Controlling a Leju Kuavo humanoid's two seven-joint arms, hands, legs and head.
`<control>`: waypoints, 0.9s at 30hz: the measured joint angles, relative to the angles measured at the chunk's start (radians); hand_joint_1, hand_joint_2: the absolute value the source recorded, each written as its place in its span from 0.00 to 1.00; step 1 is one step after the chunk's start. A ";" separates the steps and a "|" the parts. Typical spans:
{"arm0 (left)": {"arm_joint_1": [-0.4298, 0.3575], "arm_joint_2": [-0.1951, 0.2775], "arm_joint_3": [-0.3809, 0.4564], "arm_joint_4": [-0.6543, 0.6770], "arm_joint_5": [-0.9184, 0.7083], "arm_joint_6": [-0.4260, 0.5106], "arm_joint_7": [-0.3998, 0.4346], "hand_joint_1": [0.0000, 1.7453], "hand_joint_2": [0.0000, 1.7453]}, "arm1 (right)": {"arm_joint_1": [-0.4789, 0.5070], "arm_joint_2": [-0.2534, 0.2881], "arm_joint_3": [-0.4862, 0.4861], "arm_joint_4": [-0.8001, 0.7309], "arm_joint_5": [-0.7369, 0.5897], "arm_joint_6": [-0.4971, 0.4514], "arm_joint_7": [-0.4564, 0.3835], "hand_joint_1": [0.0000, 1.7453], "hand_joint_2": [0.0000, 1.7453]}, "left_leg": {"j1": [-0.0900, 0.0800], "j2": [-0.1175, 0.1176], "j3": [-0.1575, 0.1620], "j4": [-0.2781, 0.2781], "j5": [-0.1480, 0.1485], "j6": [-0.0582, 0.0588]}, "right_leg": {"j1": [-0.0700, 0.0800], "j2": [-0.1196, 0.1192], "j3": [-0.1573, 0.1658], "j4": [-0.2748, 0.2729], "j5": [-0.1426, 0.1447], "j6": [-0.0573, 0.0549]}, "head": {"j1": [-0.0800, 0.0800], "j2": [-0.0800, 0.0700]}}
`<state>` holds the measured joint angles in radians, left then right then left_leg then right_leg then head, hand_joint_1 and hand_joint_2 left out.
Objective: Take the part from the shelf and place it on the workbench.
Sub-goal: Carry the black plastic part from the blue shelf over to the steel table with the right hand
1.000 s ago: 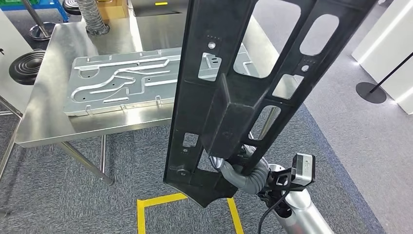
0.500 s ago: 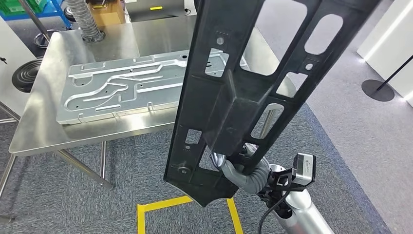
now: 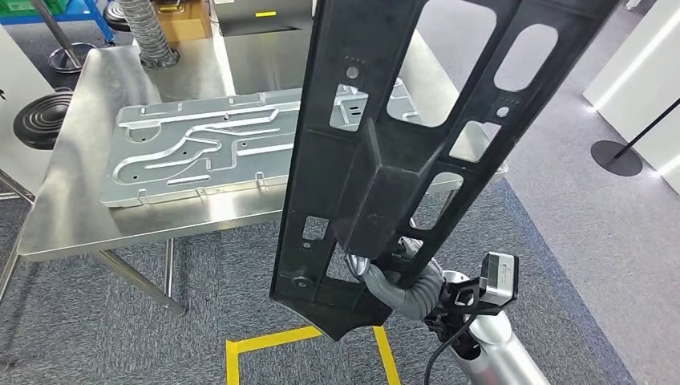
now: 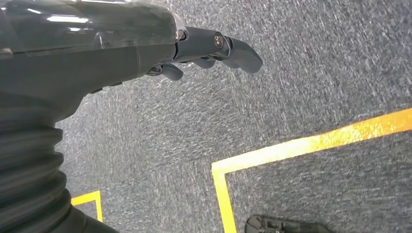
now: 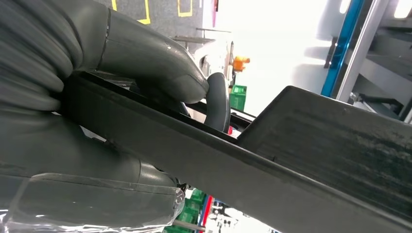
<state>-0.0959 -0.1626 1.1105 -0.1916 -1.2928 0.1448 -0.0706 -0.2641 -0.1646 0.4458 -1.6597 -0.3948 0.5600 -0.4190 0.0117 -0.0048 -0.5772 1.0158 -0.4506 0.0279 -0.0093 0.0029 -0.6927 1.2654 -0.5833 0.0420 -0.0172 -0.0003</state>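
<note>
In the head view, the right robot hand [image 3: 394, 282] grips the lower end of a long black part [image 3: 377, 160], its grey fingers wrapped through one of the cut-outs near the part's bottom edge. The part rises from the hand, tilted toward the right, up across the middle of the picture and out past the top. It is a flat frame with several openings and a raised block along its middle. Behind it stands a steel table [image 3: 88, 208], which carries a flat silver metal plate [image 3: 200, 148] with pressed grooves. The part is held in the air in front of the table, over grey carpet marked with yellow tape [image 3: 265, 341].

In the left wrist view, the left robot hand [image 4: 194, 48] holds nothing. Its dark fingers [image 4: 240, 51] are stretched out and slightly bent, apart from one another, above the carpet and a corner of yellow tape [image 4: 291, 145].

In the right wrist view, the right robot hand [image 5: 97, 97] clamps the black part [image 5: 291, 165] tightly: the thick grey thumb [image 5: 160, 63] presses on one face of the part's edge, and the rest of the hand closes against the other face.
</note>
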 joint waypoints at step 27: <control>0.002 -0.004 0.000 0.000 0.001 0.000 0.008 0.00 1.00 | -0.002 0.000 0.007 0.001 0.009 -0.002 0.002 1.00 1.00 | 0.001 -0.001 -0.010 0.000 0.009 -0.013 | 0.004 0.000 0.127 -0.227 0.084 -0.013 | 0.000 0.000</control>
<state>-0.0942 -0.1662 1.1108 -0.1915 -1.2921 0.1452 -0.0628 -0.2660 -0.1648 0.4524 -1.6588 -0.3856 0.5584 -0.4167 0.0130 -0.0060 -0.5874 1.0160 -0.4415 0.0147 -0.0052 0.0030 -0.5660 1.0383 -0.4990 0.0287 -0.0172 -0.0004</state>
